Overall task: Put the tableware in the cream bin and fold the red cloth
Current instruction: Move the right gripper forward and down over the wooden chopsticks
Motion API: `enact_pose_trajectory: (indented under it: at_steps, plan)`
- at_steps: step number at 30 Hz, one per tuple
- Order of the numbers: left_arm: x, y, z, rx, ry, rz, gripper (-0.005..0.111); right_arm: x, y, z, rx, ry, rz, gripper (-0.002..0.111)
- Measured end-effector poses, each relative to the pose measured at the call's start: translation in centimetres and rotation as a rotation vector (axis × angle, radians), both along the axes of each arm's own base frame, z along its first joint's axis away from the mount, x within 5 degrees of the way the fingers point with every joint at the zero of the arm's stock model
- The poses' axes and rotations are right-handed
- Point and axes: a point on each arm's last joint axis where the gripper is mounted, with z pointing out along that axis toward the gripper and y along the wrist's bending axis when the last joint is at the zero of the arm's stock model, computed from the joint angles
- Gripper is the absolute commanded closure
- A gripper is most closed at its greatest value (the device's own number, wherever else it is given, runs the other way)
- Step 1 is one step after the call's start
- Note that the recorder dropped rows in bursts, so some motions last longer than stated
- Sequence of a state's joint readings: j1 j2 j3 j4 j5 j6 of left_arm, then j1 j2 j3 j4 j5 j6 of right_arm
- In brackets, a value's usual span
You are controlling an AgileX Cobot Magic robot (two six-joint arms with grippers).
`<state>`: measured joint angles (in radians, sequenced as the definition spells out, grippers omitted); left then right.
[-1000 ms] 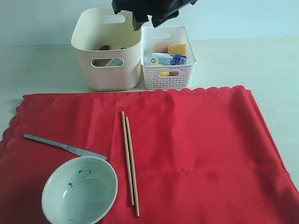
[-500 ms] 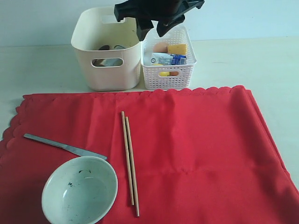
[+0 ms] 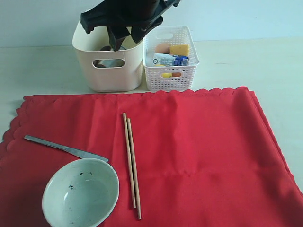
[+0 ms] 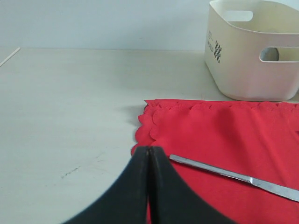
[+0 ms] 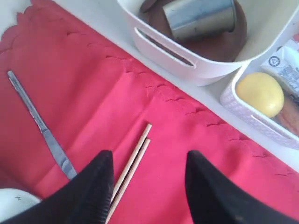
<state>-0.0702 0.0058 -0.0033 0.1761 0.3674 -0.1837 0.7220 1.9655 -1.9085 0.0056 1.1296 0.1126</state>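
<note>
The cloth point(image 3: 199, 142) lay spread flat on the bench point(image 3: 246, 61), scalloped edge toward the bin point(image 3: 109, 71) and the basket point(image 3: 170, 75), which stood side by side just beyond it. On the cloth sat the bowl point(image 3: 80, 193), upright, with the knife point(image 3: 66, 149) just beside it and the chopsticks point(image 3: 131, 158) lying parallel nearby. Inside the bin the cup point(image 5: 201, 16) lay on its side on the plate point(image 5: 219, 46). The right end effector point(image 5: 149, 156) hung above the bin, released, fingers apart and empty. The left end effector point(image 4: 148, 151) was clenched on nothing, near the cloth's corner by the knife
</note>
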Motion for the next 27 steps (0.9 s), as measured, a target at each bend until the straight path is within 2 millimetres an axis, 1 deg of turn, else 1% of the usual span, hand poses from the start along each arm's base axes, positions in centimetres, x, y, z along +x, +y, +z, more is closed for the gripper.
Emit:
enact_pose_trajectory:
  at_steps: [5,9,19,22,27]
  plan:
    - [0.0,0.0,0.0,0.000,0.000,0.000,0.107,-1.1,0.8,0.0,-0.022,0.007,0.044,0.061]
    - [0.0,0.0,0.0,0.000,0.000,0.000,0.107,-1.5,1.2,0.0,-0.026,0.010,0.058,0.061]
    - [0.0,0.0,0.0,0.000,0.000,0.000,0.107,-1.8,1.0,-0.3,-0.049,0.053,0.062,0.061]
    - [0.0,0.0,0.0,0.000,0.000,0.000,0.107,-2.0,0.8,-1.3,-0.071,0.079,0.066,0.061]
    - [0.0,0.0,0.0,0.000,0.000,0.000,0.107,-2.5,0.5,-4.0,-0.118,0.139,0.068,0.061]
